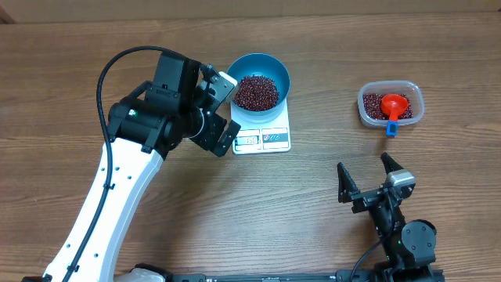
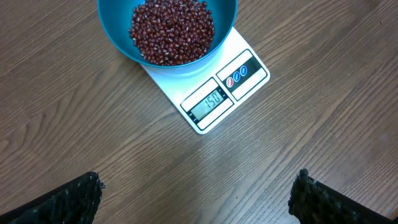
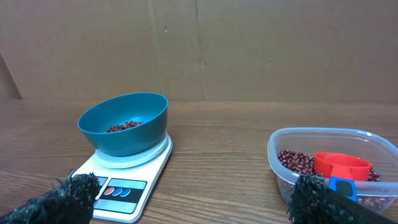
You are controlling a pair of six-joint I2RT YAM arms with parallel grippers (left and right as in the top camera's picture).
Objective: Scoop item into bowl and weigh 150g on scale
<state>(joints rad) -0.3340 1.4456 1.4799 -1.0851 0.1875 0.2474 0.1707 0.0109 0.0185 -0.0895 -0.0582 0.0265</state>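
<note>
My left claw point(image 2: 196, 202) is spread wide w/ nothing btwn the fingers, hanging over bare table point(image 1: 305, 211) just left of the scale point(image 2: 180, 93). The wrist cam looks straight down. It shows two black fingertips at the bottom corners w/ wood grain btwn them, touching nothing. My right claw point(image 1: 366, 176) is wide too and empty. It sits low near the front edge of the table, well apart from everything, pointing twd the back.

The bowl point(image 3: 127, 134) is teal and sits upright on the back part of the scale, covering most of the platform. The display & buttons stick out clear along the near edge. The beans point(image 2: 173, 31), small and dark red-brown, are heaped in the bowl below the rim. The display reads 150.

Off to the right, well apart from the scale, is a clear plastic tub point(image 3: 311, 130) w/ more of the same beans in it. A red-orange scoop point(image 1: 394, 104) lies in the tub on top of those beans, open side up, its blue handle end poking over the tub's near rim. My right claw is nearer the tub than the scale, not touching either. Behind the table is a plain cardboard wall point(image 3: 249, 50).
</note>
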